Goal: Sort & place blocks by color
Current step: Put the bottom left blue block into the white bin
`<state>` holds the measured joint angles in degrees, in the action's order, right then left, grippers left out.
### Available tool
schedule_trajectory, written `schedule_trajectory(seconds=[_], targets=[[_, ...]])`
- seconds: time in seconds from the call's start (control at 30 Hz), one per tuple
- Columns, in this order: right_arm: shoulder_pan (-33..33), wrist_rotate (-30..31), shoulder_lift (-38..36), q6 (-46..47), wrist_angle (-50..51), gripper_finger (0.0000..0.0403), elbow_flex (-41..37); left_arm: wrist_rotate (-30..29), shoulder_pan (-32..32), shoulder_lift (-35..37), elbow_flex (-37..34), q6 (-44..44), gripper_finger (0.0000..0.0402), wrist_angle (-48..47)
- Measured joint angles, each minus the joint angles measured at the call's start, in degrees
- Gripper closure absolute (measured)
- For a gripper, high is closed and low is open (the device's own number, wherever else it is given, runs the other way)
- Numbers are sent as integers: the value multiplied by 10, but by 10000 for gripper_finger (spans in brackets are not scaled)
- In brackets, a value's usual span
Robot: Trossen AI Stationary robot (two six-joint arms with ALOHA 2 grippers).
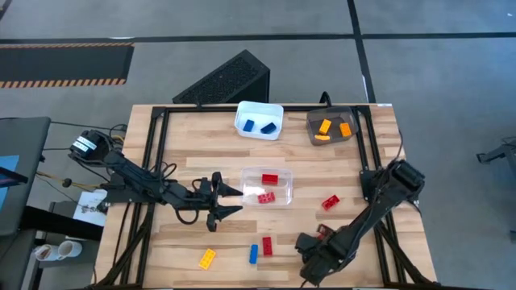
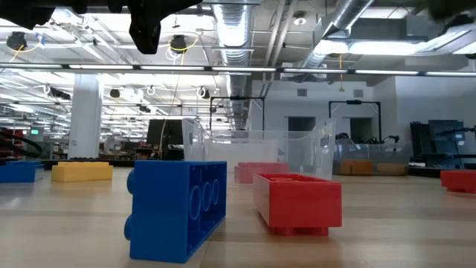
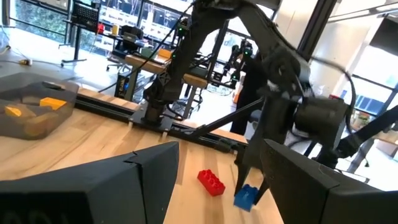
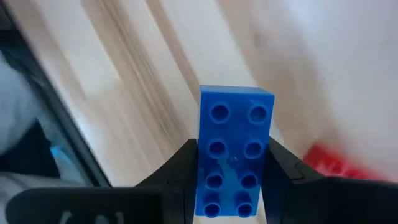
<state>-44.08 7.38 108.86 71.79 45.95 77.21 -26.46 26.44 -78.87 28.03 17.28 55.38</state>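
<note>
Blue brick [image 4: 235,130], studs up, sits squarely between the fingers of the right gripper [image 4: 233,168], which are clenched on its long sides near the table's front right. Whether it has left the surface cannot be told. Judged purpose: carriage to the white bin [image 1: 258,105] at the far edge, which holds two blue bricks.

Left gripper [image 1: 224,199] hangs mid-table beside the clear bin [image 1: 244,185], fingers spread, grasping nothing; it appears to be waiting.

Sorting is partly done: red bricks lie in the clear bin and orange ones in the grey bin [image 1: 310,127]. Loose on the table are a yellow brick [image 1: 207,258], a second blue brick [image 1: 253,254], a red brick just beside it [image 1: 267,246] and two other red bricks [image 1: 329,201].

Surface: pale wood table top [image 1: 185,145], black-framed. Room: grey floor with a hazard-striped strip; open workshop, exposed ceiling ducts.
</note>
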Motion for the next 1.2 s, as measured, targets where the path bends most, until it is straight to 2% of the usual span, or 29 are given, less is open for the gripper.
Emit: schedule_trajectory(seconds=[0.23,0.4,0.57,0.87,1.07,1.2], targets=[[36,150,-71,-129,-30,280,1,-12,0,0,0,13,184,-8],[100,200,-106,-248,-64,280,-2,-12,0,0,0,14,184,-8],[201,149,-141,-373,-184,280,-61,-9,0,0,0,15,184,-8],[411,51,-194,-521,-408,280,-166,-9,0,0,0,14,184,-11],[538,45,-187,-613,-480,278,-168,-13,0,0,0,13,184,-11],[620,26,-162,-617,-512,247,-168,-14,0,0,0,13,184,-10]])
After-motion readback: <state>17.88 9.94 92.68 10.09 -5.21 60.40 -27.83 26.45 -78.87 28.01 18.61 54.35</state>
